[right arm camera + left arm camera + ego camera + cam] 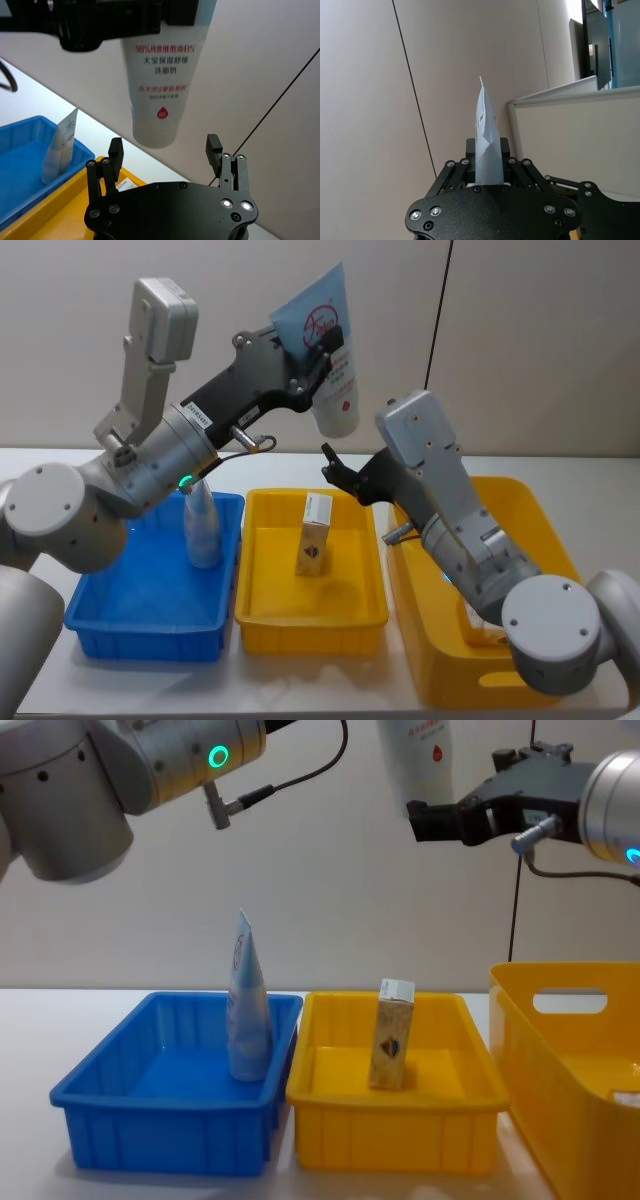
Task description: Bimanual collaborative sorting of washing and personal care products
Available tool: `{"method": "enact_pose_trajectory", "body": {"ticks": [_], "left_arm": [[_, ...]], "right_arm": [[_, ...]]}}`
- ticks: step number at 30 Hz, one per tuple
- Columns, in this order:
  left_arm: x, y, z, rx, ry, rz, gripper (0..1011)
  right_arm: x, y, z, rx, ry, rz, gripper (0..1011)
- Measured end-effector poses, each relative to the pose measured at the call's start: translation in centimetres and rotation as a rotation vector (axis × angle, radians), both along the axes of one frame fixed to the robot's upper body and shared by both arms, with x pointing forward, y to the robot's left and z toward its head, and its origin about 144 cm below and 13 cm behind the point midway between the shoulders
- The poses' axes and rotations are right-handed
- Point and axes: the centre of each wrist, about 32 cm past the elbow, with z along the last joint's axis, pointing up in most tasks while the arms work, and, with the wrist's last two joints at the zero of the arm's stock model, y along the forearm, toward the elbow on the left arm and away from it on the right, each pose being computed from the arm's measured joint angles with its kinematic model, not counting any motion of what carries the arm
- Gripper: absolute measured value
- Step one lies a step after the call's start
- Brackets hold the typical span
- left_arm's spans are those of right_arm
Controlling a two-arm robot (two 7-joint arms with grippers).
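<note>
My left gripper [308,352] is raised high and shut on a pale blue-white squeeze tube with red print [330,360], which hangs cap down. The left wrist view has the tube [486,145] pinched between the jaws [487,167]. Just under its cap my right gripper [165,150] stands open, one finger on each side, not touching the tube [160,90]. From the head the right gripper [337,468] sits below the tube. A second tube [203,528] stands in the blue tray [110,620]. A beige-white carton [314,535] stands in the small yellow tray [262,615].
A large yellow bin [535,515] stands at the right under my right arm, with something white partly hidden inside. The trays sit side by side on a white table [30,1020]. A plain wall rises behind.
</note>
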Motion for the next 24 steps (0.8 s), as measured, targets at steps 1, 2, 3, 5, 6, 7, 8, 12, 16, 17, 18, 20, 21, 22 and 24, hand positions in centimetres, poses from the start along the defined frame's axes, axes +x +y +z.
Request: {"method": "enact_pose_trajectory", "body": {"ticks": [1, 2, 3, 5, 6, 7, 8, 12, 16, 17, 18, 20, 21, 22, 24], "left_arm": [[0.0, 0.0, -0.1, -0.001, 0.004, -0.002, 224], [0.0, -0.1, -0.2, 0.000, 0.005, -0.002, 224], [-0.1, -0.1, -0.2, -0.001, 0.008, -0.003, 224], [-0.1, -0.1, -0.3, 0.000, 0.013, -0.005, 224], [-0.1, -0.1, -0.4, 0.000, 0.015, -0.006, 224], [-0.1, -0.1, -0.4, 0.000, 0.016, -0.007, 224], [-0.1, -0.2, -0.5, 0.000, 0.020, -0.008, 224], [-0.2, -0.2, -0.7, 0.000, 0.025, -0.011, 224], [-0.2, -0.2, -0.7, 0.000, 0.028, -0.014, 224], [-0.2, -0.2, -0.8, 0.000, 0.028, -0.015, 224], [-0.2, -0.2, -0.8, 0.000, 0.028, -0.016, 224], [-0.2, -0.2, -0.8, 0.000, 0.029, -0.019, 224], [-0.2, -0.2, -0.8, 0.000, 0.029, -0.020, 224], [-0.2, -0.2, -0.8, 0.000, 0.030, -0.021, 224], [-0.3, -0.3, -0.8, 0.001, 0.030, -0.023, 224]], "right_arm": [[0.1, 0.1, 0.1, 0.001, -0.001, 0.000, 1003], [0.1, 0.2, 0.1, 0.003, -0.002, -0.002, 1003], [0.2, 0.3, 0.2, 0.004, -0.002, -0.003, 1003], [0.3, 0.4, 0.2, 0.006, -0.003, -0.005, 1003], [0.4, 0.5, 0.3, 0.007, -0.004, -0.006, 1003], [0.5, 0.6, 0.4, 0.009, -0.004, -0.007, 1003], [0.5, 0.6, 0.4, 0.009, -0.004, -0.008, 1003], [0.8, 0.9, 0.7, 0.012, -0.003, -0.011, 1003], [1.0, 1.1, 0.9, 0.014, 0.004, -0.012, 1003], [1.0, 1.2, 1.0, 0.014, 0.010, -0.012, 1003], [1.1, 1.3, 1.0, 0.014, 0.014, -0.013, 1004], [1.2, 1.5, 1.1, 0.014, 0.023, -0.012, 1003], [1.2, 1.6, 1.2, 0.014, 0.025, -0.012, 1003], [1.3, 1.6, 1.2, 0.015, 0.029, -0.012, 1003], [1.4, 1.8, 1.3, 0.017, 0.040, -0.013, 1003]]}}
